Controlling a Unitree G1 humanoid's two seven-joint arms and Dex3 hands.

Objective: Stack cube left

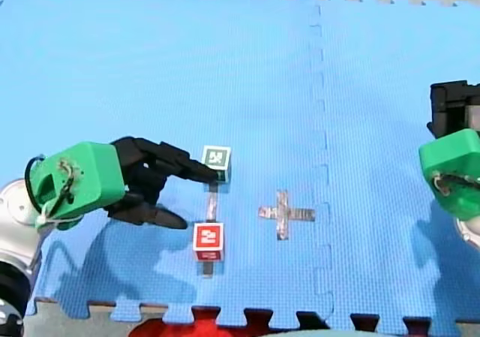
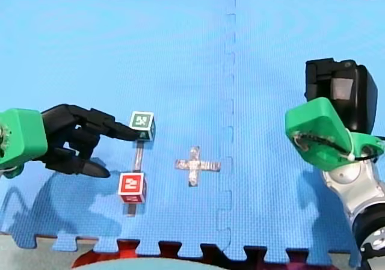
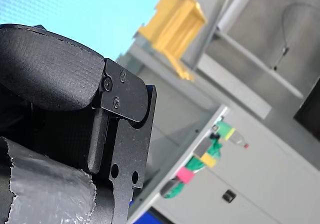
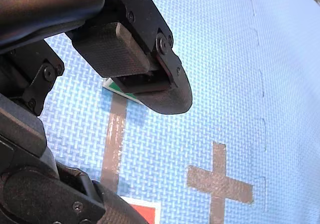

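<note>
A green cube point(image 1: 216, 157) with a white marker on top sits on the blue foam mat point(image 1: 247, 74), left of centre. A red cube point(image 1: 208, 239) lies on the mat a little nearer to me, apart from the green one. My left hand point(image 1: 193, 198) reaches in from the left, its upper fingertips point(image 1: 202, 174) at the green cube's left side and its thumb lower, left of the red cube. The second wrist view shows a finger point(image 4: 150, 69) over the green cube point(image 4: 117, 88), with the red cube point(image 4: 142, 211) at the edge. My right hand point(image 2: 334, 92) is raised at the far right, holding nothing.
A grey tape strip point(image 1: 213, 202) runs between the two cubes. A grey tape cross point(image 1: 283, 214) marks the mat to their right. A seam point(image 1: 322, 127) joins the two mat halves. The mat's toothed front edge point(image 1: 225, 314) lies close to the red cube, on my side of it.
</note>
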